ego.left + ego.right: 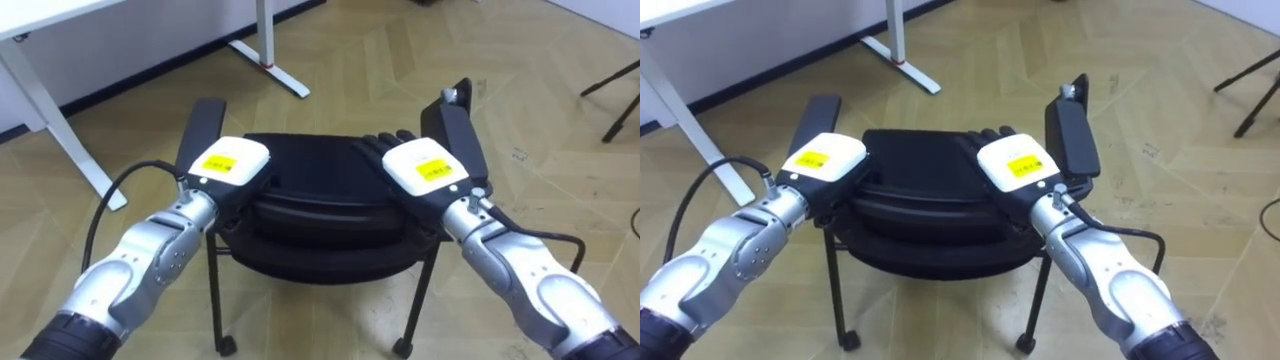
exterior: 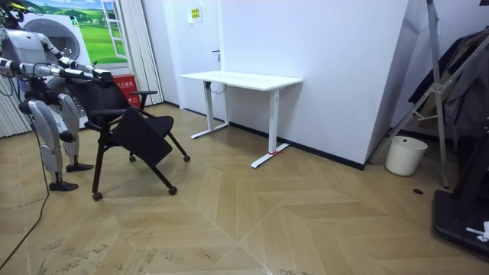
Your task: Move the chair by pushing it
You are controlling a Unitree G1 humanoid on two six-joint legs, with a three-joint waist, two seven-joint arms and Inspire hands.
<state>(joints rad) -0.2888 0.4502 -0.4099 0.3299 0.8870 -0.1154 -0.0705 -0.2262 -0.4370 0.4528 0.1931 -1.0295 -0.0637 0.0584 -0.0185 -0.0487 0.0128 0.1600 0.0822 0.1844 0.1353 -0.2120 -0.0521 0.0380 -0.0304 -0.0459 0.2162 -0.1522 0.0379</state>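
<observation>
The robot's right hand (image 1: 425,168) lies flat-fingered on the black chair (image 1: 310,195) back; whether the left hand (image 1: 232,163) grips it cannot be told.

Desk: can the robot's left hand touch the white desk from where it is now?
Probably not. The left hand is at the back of the chair, though whether it grips it cannot be told. The chair stands between the robot and the desk, which is well past the chair's far side.
</observation>
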